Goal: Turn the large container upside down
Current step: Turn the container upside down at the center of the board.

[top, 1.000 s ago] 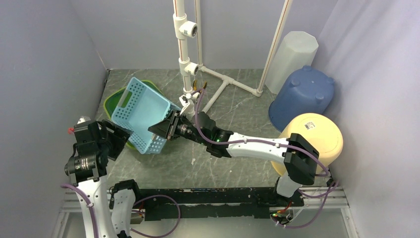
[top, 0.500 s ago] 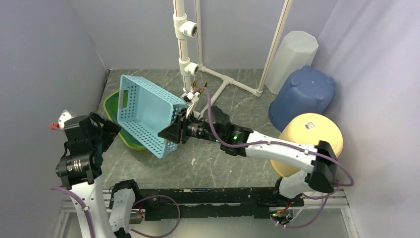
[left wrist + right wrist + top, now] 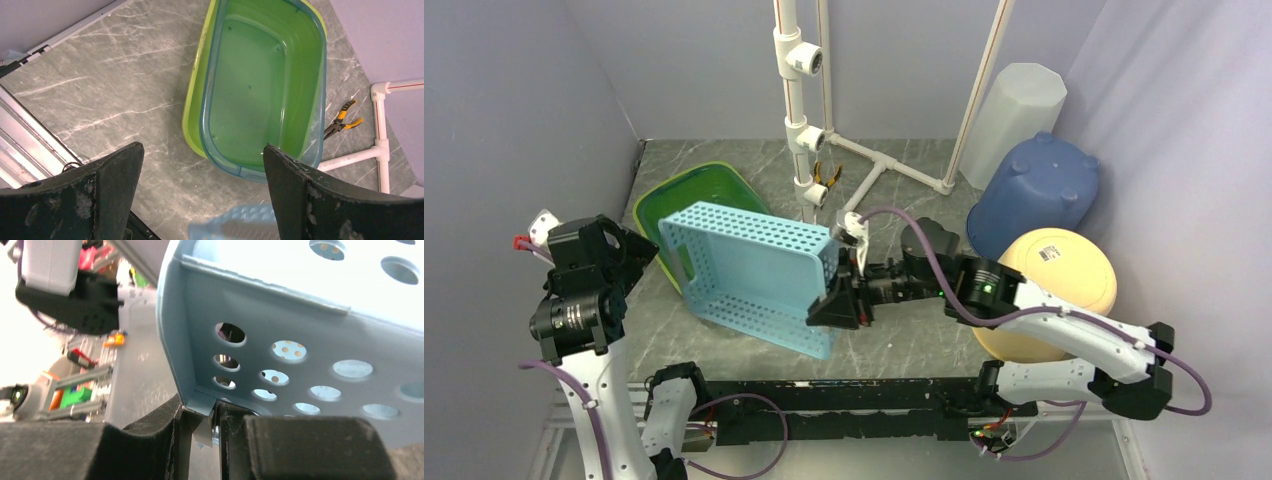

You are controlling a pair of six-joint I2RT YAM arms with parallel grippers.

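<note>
The marbled table (image 3: 904,215) fills the middle of the overhead view. On it, left of centre, the light blue perforated basket (image 3: 754,270) is seen; it is taken to be the large container. It is tipped steeply. Its far-left end overlaps the green tub (image 3: 260,85), and its near corner is well above the table. Whether any part rests on the tub or the table cannot be told.

The right gripper (image 3: 839,305) is placed at the basket's right end. In the right wrist view its fingers are seen pinched onto the thin lip at a corner of the rim. The left gripper (image 3: 202,170) is at the left edge of the overhead view. Its fingers are spread wide, nothing is held in them, and the tub lies below them. A pair of yellow-handled pliers (image 3: 342,117) lies beyond the tub.

The basket is judged to be light, thin moulded plastic, stiff enough to keep its shape but likely to flex at the walls. Its smooth surface may slip under a one-corner pinch, and the body may swing about that point. The rolled rim and the handle slot in the short wall are judged the best places to be gripped, ideally at opposite ends.
</note>
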